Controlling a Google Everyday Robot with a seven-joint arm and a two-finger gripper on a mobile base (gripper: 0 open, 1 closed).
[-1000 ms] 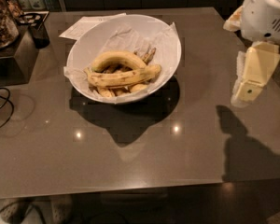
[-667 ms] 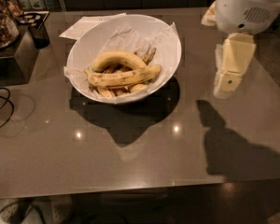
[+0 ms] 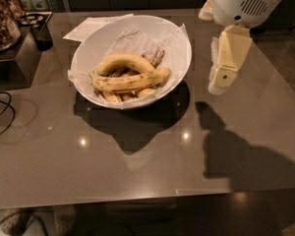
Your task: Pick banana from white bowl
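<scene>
The near part of the table [image 3: 137,171] carries the shadows of the arm and the bowl. Beyond it stands the white bowl [image 3: 183,43], lined with crumpled paper [image 3: 137,37]. The banana [image 3: 132,81], long, speckled and nearly straight, lies across the bowl's near side on top of stubby pieces [image 3: 113,96], with an arched banana [image 3: 125,62] just behind and touching it.

The end effector [image 3: 219,82] hangs to the right of the bowl, outside its rim and holding nothing. It is wide open.

The approach probably goes best over the rim and down onto the banana's middle, closing across its width, so the arched one and the paper stay clear.

Farther back lie a paper sheet [image 3: 96,24] and a dark cup [image 3: 42,36].
</scene>
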